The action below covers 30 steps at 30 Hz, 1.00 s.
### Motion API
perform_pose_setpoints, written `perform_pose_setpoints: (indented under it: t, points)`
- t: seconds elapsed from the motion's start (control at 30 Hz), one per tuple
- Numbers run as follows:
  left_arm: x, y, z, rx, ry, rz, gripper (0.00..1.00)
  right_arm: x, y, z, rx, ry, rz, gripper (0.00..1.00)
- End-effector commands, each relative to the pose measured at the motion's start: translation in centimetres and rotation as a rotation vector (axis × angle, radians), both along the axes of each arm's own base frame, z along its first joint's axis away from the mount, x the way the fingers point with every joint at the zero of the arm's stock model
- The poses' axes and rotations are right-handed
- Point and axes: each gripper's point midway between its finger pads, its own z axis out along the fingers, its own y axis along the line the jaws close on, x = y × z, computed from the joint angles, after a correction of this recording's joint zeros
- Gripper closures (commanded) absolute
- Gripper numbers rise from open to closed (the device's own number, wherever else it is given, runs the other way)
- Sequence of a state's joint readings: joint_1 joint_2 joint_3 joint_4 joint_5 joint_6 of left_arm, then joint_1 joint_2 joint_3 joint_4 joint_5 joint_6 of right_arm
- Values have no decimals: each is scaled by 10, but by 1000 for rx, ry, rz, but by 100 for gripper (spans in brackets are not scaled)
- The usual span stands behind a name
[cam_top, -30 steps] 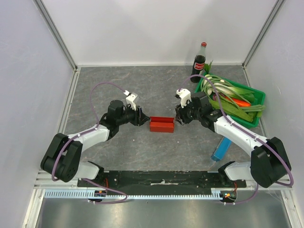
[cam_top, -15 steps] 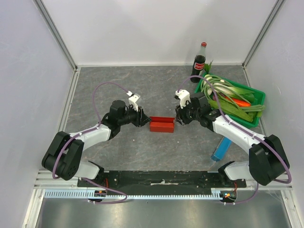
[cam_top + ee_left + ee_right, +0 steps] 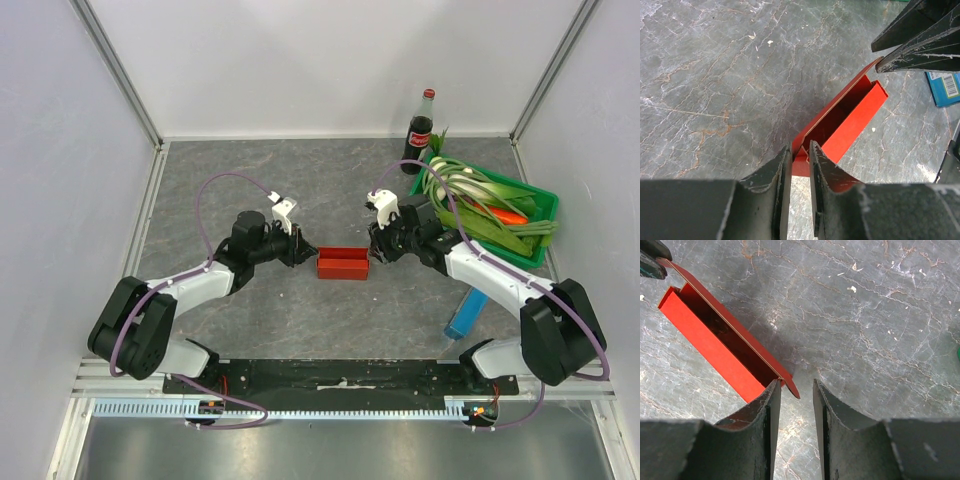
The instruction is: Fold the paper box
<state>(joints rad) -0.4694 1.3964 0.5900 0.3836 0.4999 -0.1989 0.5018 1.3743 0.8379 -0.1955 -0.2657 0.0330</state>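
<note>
The paper box [image 3: 342, 264] is a red open trough lying mid-table between both arms, its long back wall standing up. My left gripper [image 3: 300, 250] is at its left end. In the left wrist view, the left gripper [image 3: 800, 150] is narrowly open, and its fingers straddle the end tab of the paper box [image 3: 850, 120]. My right gripper [image 3: 377, 250] is at the box's right end. In the right wrist view, the right gripper [image 3: 795, 387] is open. The pointed corner flap of the paper box [image 3: 715, 347] pokes between its fingers, beside the left finger.
A green crate [image 3: 538, 203] filled with leeks and a carrot stands at the right. A cola bottle [image 3: 421, 133] is behind it. A blue oblong box [image 3: 466, 314] lies near the right arm's forearm. White walls enclose the table on three sides.
Both grippers have narrowed their jaws at the ends of the red box. The left gripper has edged right, onto the end tab. The box has barely moved.
</note>
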Motion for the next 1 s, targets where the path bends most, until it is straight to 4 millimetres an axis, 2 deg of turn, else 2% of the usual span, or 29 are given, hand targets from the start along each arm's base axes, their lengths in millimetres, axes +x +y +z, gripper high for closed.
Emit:
perform_pose_setpoints:
  t: [0.0, 0.23, 0.57, 0.73, 0.97]
  points:
    - [9, -7, 17, -1, -86, -20, 75, 5, 5, 3, 9, -24, 18, 62]
    - [8, -7, 17, 9, -84, -15, 79, -1, 10, 5, 23, -16, 30, 72]
    - [2, -10, 18, 13, -61, 10, 91, -9, 16, 0, 33, 35, -27, 100]
    - [-1, -13, 23, -2, -43, 31, 97, -10, 17, 5, 70, 63, -123, 100]
    - [-9, -19, 26, -4, -15, 67, 98, -13, 18, 11, 111, 96, -248, 100]
